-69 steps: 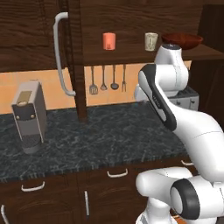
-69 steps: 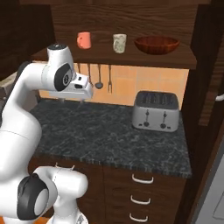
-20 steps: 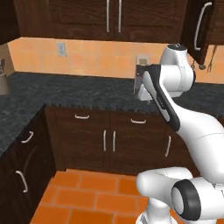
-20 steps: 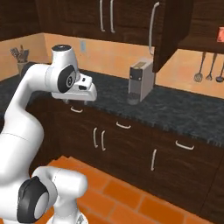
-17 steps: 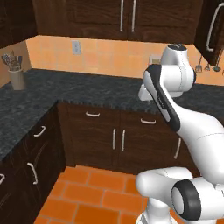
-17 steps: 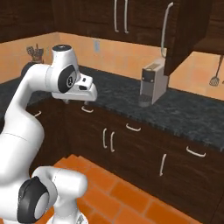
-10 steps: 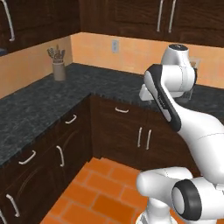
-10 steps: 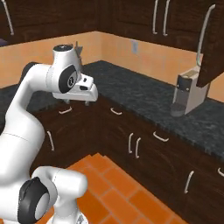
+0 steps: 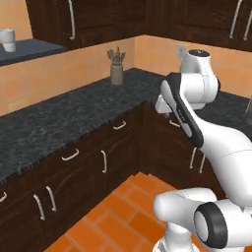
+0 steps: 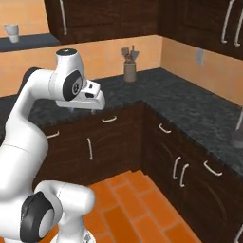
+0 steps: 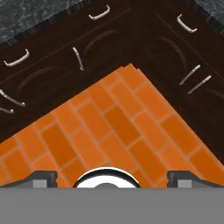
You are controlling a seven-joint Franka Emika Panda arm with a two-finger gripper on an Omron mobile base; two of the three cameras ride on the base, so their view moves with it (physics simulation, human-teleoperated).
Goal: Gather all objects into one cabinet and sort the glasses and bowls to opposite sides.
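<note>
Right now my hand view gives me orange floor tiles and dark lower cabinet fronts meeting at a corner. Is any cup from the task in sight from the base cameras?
Observer: Yes. One pale grey tapered cup stands on the dark grey wall shelf, high at the left of both base views.
Operator: Anything on the counter above those drawers?
Observer: A brown utensil holder with tools in it stands on the black speckled counter, near the inner corner.
Operator: Where is the gripper relative to that counter?
Observer: The gripper hangs out over the floor at roughly counter height, in front of the cabinets, well short of the cup.
</note>
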